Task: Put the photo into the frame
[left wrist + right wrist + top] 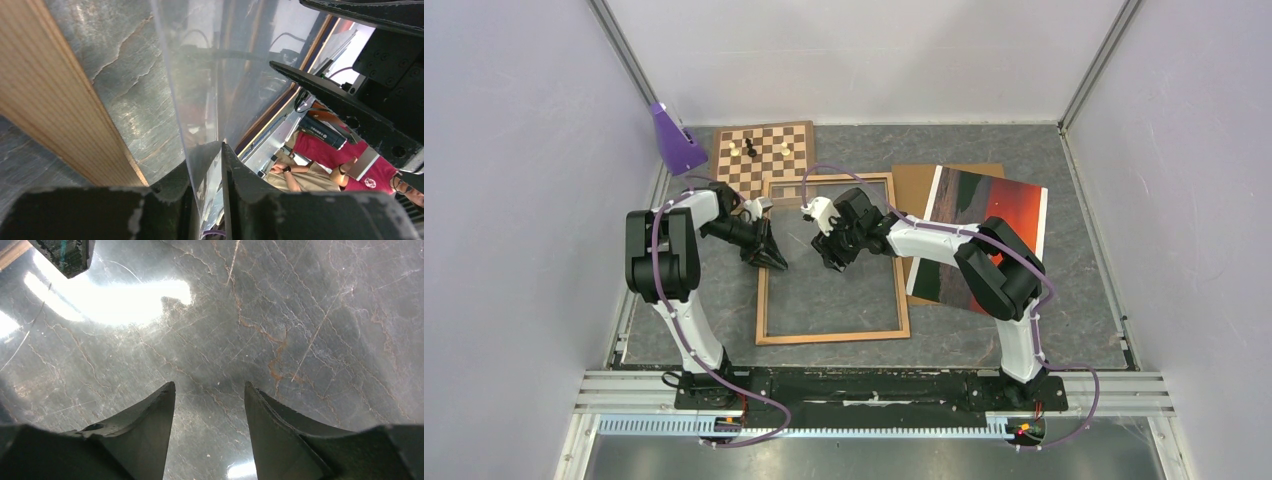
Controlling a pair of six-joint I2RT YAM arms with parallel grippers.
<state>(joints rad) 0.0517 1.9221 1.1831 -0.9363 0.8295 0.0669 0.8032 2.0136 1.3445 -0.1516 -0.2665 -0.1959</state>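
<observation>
Shows the photo (pixel 999 205) lying flat, sunset side up, at the right of the worktop (pixel 1074 290). Rests partly on a brown backing board (pixel 914 190), with the near part hidden under the right arm. Well apart from both pairs of fingers and touched by neither.

Places the frame (pixel 832 337) just left of the photo, flat at the middle of the worktop, light wood upward, its far left corner meeting a chessboard (pixel 764 150) with a few pieces on it.

Finds the left fingers (pixel 770 258) down at the frame's left rail. Seen from the left wrist as pressed nearly together, pinching the edge of a clear sheet (pixel 200 90) just beside that wooden rail.

Sets the right fingers (pixel 832 255) over the frame's opening, near its middle, facing the left pair across it. Spread apart in the right wrist view, above a grey marbled surface streaked with bright glare; cannot tell whether touching it.
</observation>
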